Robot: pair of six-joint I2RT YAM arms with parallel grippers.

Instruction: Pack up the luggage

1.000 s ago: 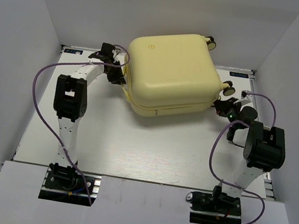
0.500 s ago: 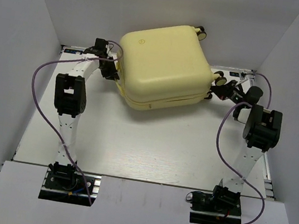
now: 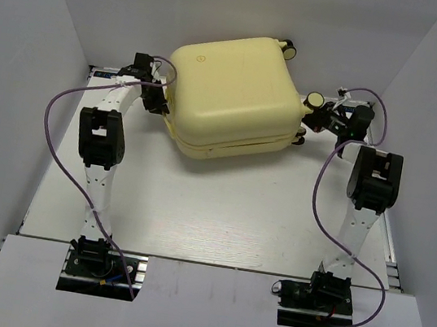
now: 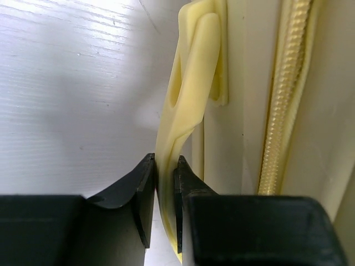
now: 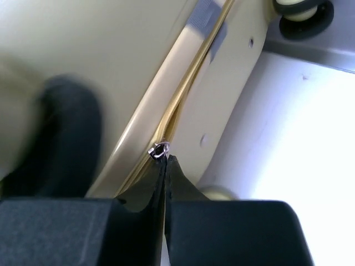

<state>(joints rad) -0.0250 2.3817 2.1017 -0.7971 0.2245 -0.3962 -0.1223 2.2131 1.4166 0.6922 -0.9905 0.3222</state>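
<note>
The luggage (image 3: 232, 100), a large pale yellow hard-shell suitcase with rounded corners, lies on the white counter (image 3: 219, 213) with one broad shell facing up and its two halves brought together. It sits towards the far side of the counter, well away from the arm bases and between the two arms.

At the luggage's left side, the left pincer (image 4: 165, 183) is nearly closed. Its two black fingers press from either side on the lower part of a flat, pale yellow plastic handle (image 4: 188, 83), which arches away from the shell. Just beside that handle, a yellow woven zipper (image 4: 283, 94) runs along the seam.

At the luggage's right side, the right pincer (image 5: 165, 166) has its dark fingers drawn tight together, with only a hairline between them. They pinch a small silver metal zipper pull (image 5: 159, 149), whose ring shows just past the tips, right on the seam between the shells. A small cream wheel (image 5: 297, 8) in a black housing sits at the luggage's corner beyond the pincer. A dark blurred shape fills the left of the wrist view, and I cannot tell what it is.
</note>
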